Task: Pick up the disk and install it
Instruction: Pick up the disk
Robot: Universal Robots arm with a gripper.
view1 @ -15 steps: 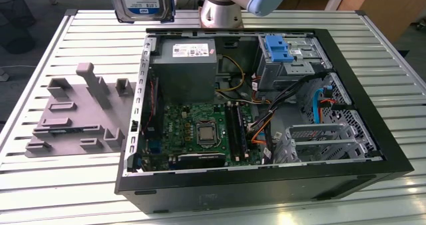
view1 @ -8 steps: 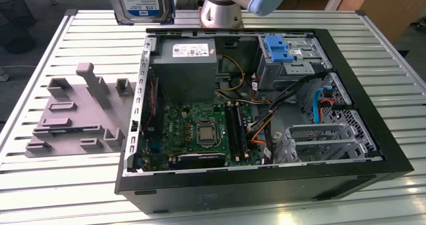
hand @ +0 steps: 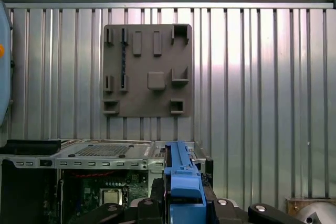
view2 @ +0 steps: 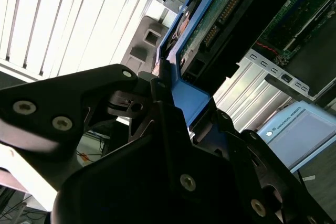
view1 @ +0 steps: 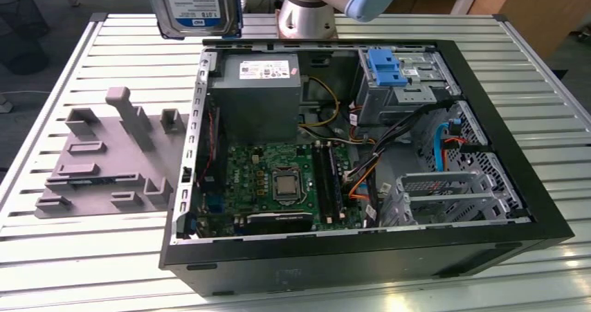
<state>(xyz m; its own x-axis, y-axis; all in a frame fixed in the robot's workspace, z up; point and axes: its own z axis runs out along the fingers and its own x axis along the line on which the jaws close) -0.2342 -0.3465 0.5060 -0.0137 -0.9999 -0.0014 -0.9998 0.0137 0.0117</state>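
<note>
Disk point(view1: 196, 7) gripped in hand point(view2: 176, 90), aloft beside open case point(view1: 369, 255), grey fixture point(view1: 102, 161) nearby

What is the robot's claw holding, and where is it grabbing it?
The gripper holds the disk, pinched by the edge of its blue carrier frame.

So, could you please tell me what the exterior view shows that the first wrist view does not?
The exterior view gives the white-and-blue label face of the flat silver disk in its blue plastic carrier, held aloft, plus the blue plastic latch piece and the perforated silver metal drive cage inside the open black computer case. The first wrist view gives instead the black end effector clamped on the carrier's edge. Both share the grey moulded fixture plate, the slatted metal table and the green motherboard.
</note>
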